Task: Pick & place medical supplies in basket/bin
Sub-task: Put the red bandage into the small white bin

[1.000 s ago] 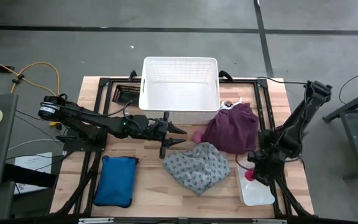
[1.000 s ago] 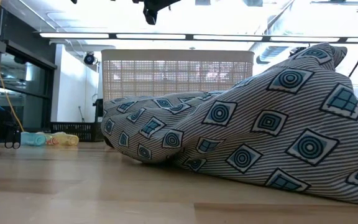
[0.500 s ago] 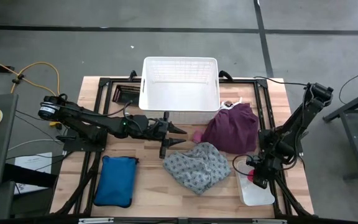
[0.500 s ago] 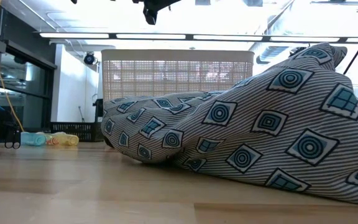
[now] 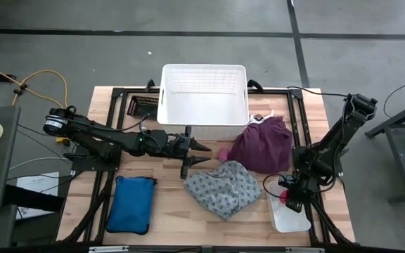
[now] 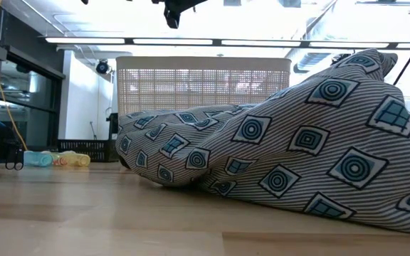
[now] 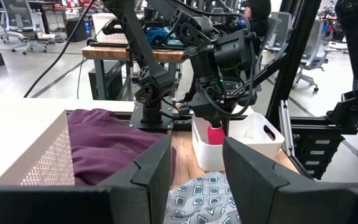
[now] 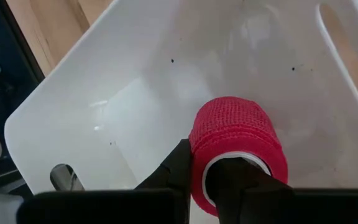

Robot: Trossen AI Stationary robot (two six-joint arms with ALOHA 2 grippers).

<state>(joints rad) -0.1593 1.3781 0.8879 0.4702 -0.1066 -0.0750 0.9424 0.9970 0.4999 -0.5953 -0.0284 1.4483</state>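
The right claw (image 8: 210, 180) is pinching the pink woven tape roll (image 8: 235, 140) over the small white plastic bin (image 8: 104, 93). One finger is sitting inside the roll's core, so the roll may hang on it at release. The left claw (image 5: 201, 154) is waiting, spread, above the wooden tabletop (image 5: 167, 204).

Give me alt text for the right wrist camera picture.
The right gripper holds a pink tape roll by its rim, one finger inside the core, above the inside of a small white bin. Bare wooden table shows beyond the bin's rim.
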